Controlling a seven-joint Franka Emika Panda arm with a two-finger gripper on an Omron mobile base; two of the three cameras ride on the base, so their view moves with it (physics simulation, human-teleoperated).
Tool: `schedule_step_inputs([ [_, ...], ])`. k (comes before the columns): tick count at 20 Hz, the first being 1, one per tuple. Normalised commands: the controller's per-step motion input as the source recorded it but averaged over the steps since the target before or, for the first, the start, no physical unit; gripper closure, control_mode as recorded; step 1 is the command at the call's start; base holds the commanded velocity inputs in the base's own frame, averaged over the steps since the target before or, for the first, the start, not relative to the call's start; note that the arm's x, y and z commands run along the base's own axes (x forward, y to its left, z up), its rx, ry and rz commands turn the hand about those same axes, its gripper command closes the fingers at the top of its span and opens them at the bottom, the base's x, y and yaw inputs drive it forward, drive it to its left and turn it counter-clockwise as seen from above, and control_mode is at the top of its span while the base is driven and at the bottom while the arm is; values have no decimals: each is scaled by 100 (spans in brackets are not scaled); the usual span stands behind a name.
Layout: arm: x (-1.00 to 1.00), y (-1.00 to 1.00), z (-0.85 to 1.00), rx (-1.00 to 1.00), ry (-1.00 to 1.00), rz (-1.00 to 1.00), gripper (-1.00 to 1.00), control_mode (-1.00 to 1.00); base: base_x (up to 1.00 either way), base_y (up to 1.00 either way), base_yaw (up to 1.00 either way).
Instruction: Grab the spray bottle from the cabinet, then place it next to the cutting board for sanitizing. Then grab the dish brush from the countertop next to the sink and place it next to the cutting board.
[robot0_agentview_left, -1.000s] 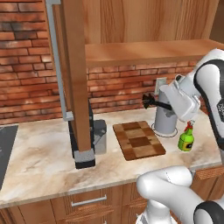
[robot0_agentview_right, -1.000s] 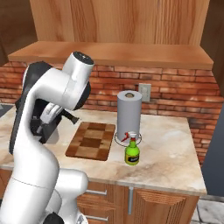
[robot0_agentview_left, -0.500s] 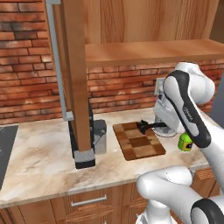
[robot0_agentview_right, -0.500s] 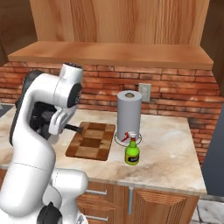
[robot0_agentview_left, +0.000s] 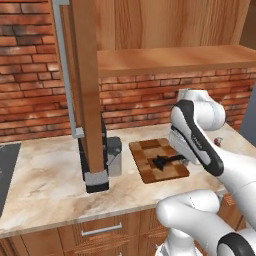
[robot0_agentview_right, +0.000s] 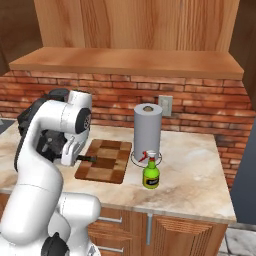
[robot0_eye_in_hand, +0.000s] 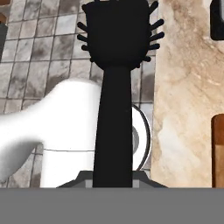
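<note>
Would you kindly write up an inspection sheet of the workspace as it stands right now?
Surface: beige marbled countertop, dark grey surround at its far left.
Job's things: cutting board flat on the countertop; spray bottle upright right of it, apart; dish brush held above the board, bristle head outward.
Clutter: paper towel roll behind the bottle; dark appliance left of the board.
Tool: tool shut on the brush handle, over the board.
Cables: nothing seen.
Surroundings: brick wall, wood cabinet with shelf board, wall outlet, drawers below.
</note>
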Motion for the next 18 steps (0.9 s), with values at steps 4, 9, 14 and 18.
schedule_step_inputs([
  [4,16,1,-54,0,6,0,100,-100,0,0,0],
  [9,28,0,-45,0,2,0,100,-100,0,0,0],
  [14,37,0,-46,0,0,0,100,-100,0,0,0],
  [18,46,0,-47,0,0,0,100,-100,0,0,0],
])
